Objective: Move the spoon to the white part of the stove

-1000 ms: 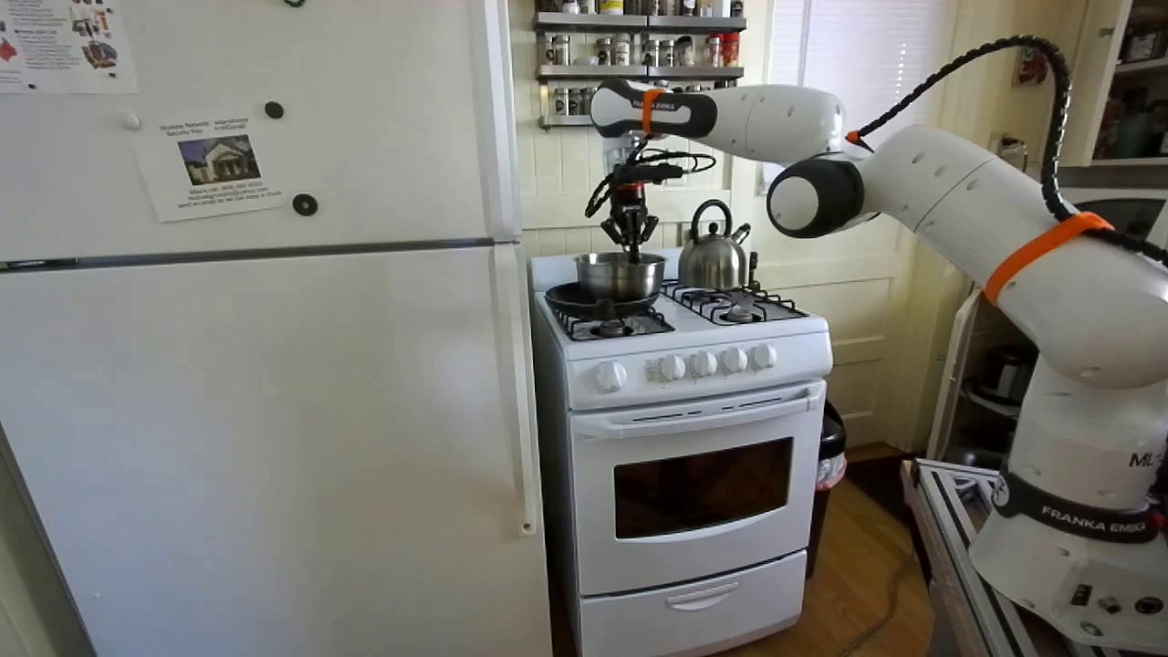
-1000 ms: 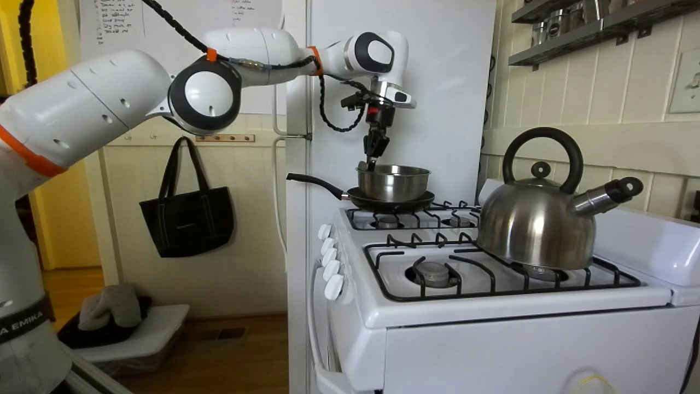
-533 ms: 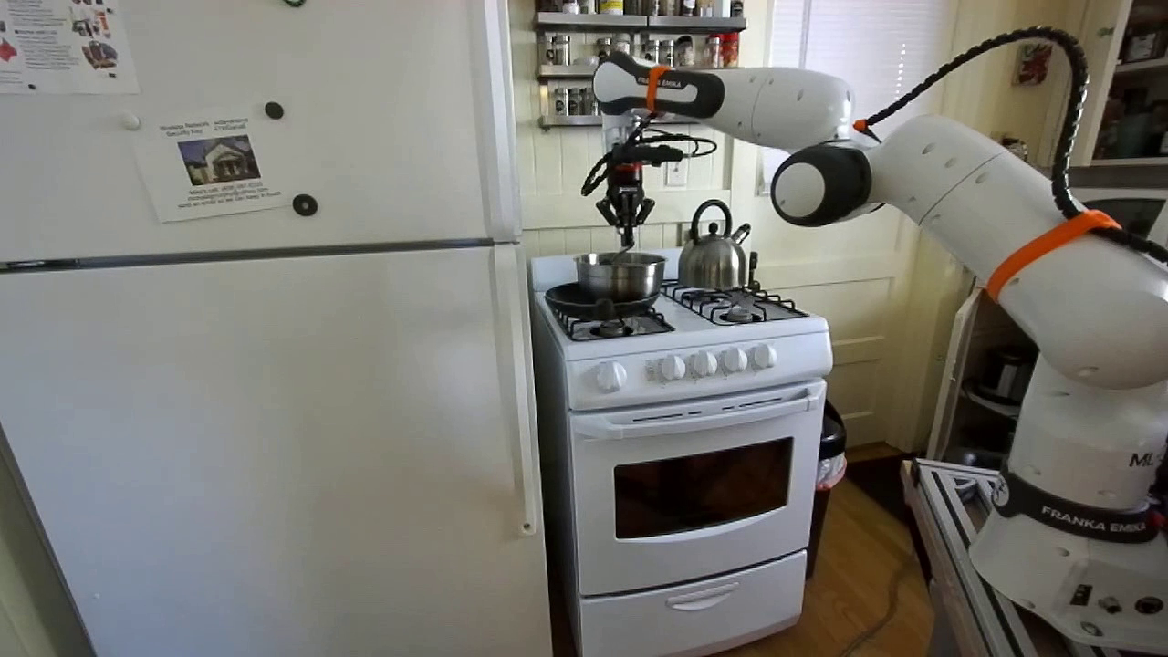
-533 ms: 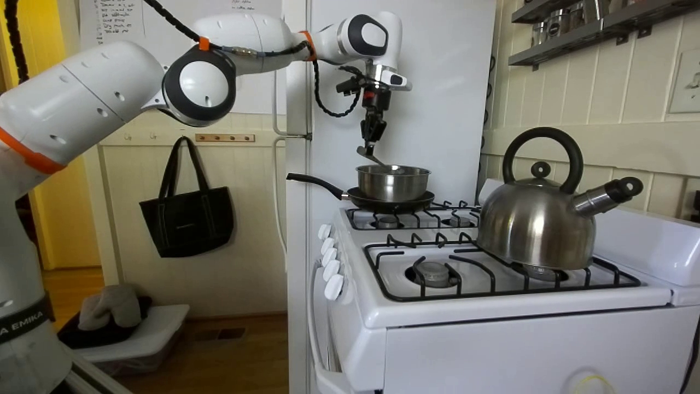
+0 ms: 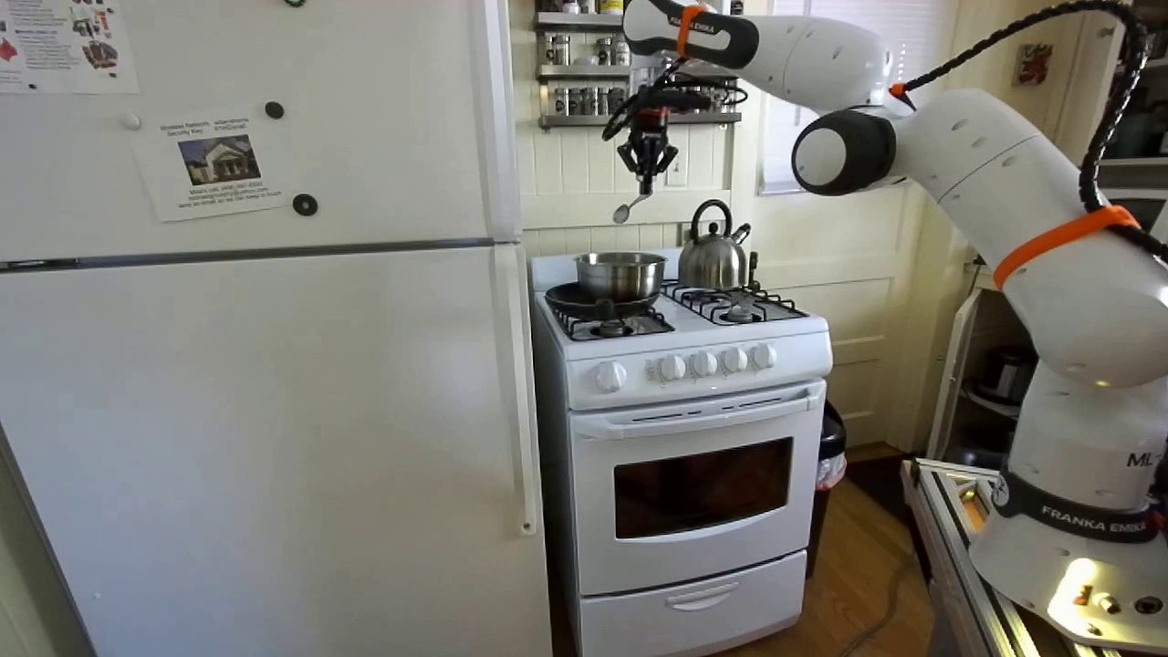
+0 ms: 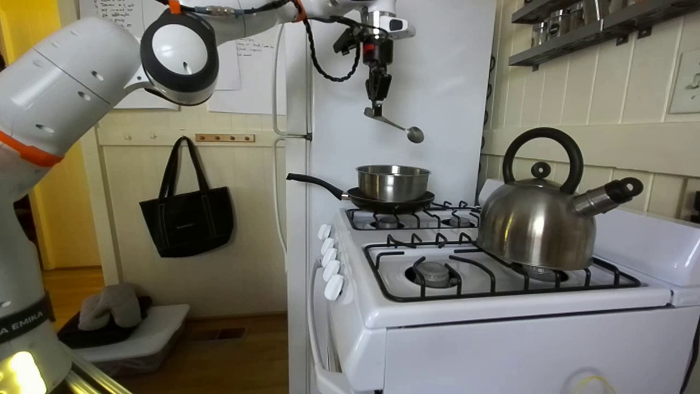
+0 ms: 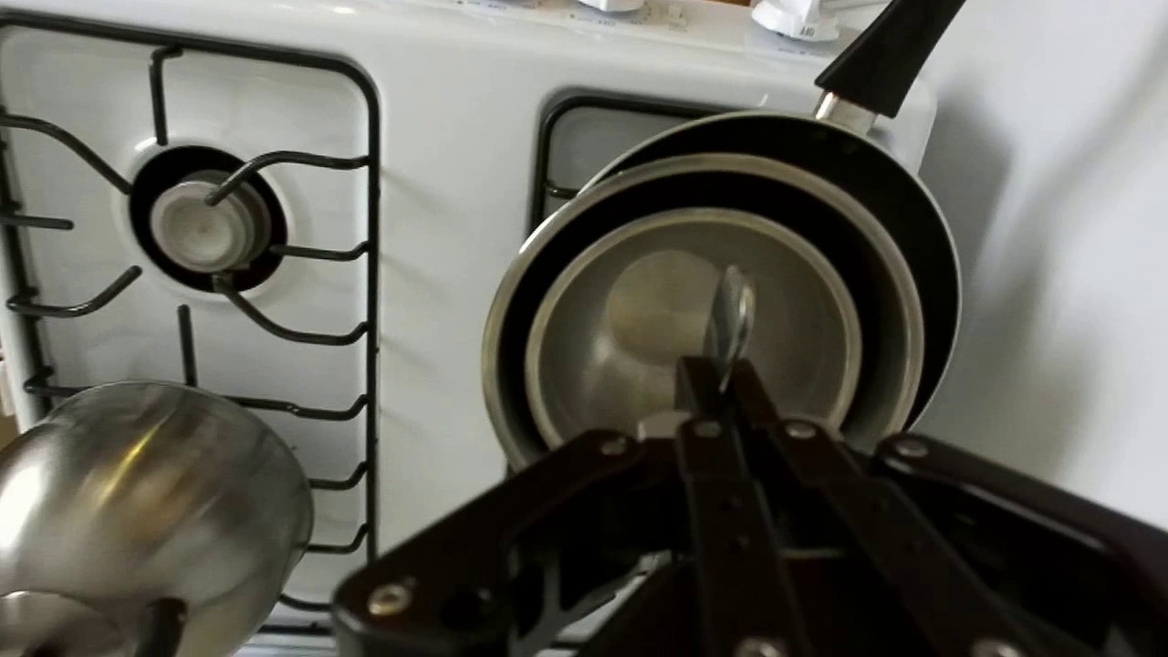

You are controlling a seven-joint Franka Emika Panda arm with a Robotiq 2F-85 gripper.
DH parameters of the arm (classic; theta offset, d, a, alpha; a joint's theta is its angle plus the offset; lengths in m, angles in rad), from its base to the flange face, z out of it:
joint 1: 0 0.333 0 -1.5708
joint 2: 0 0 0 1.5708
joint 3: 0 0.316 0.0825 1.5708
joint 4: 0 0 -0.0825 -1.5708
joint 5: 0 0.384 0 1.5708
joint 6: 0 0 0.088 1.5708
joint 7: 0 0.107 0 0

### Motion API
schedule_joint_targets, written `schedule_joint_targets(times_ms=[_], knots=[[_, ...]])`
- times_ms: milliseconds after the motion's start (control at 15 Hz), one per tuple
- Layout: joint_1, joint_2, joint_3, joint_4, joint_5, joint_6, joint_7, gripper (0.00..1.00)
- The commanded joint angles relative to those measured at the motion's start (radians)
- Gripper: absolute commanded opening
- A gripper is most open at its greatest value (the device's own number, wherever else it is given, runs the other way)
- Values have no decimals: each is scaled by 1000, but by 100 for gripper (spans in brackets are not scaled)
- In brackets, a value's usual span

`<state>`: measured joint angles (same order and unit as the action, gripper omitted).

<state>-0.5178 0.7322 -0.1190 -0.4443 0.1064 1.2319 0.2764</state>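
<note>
- In both exterior views the spoon [image 6: 395, 125] is now wholly clear of the pot [image 6: 394, 185]; half a second ago its round end is still down inside the rim.
- The pincer [image 6: 377, 108] is higher too: well above the pot now, against just above the rim half a second ago and right down at the rim a second ago.
- The arm [image 5: 803, 55] is raised with it, and a bright glow [image 5: 1077, 589], new since the earlier pictures, shows on the robot's base [image 5: 1031, 566], well apart from the pot.
- The pot stays put, as do the pan [image 6: 391, 206] it sits in and the kettle [image 6: 536, 227], which stands on the grate [image 7: 371, 228] beside the pot's.
- The pincer is clenched on the spoon's handle. Its jaws are nearly together, parted only by the thin metal between them, as the wrist view also shows.
- The hold is near the handle's end; a short piece juts out past the jaws.
- The spoon tilts, its round end lower than its handle and over the pot.
- The white part of the stove [image 7: 424, 274] lies lower than the pot, with a bare strip between the pot and the kettle's grate. The spoon is in the air above the pot, apart from that white surface.
</note>
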Motion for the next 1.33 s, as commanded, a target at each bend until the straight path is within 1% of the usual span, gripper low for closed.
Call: schedule_joint_targets(times_ms=[0,133,267,400,533,867,1133,1267], knots=[[-40,-48,-19,-32,3,-10,35,1],[-66,-51,-30,-46,2,-5,56,1],[-97,-13,-37,-3,5,-26,77,1],[-123,11,-36,9,7,-31,78,1],[-142,33,-28,13,8,-19,56,1],[-181,97,17,15,34,52,-92,1],[-216,138,40,17,53,90,-125,1],[-222,151,45,11,49,86,-143,1]])
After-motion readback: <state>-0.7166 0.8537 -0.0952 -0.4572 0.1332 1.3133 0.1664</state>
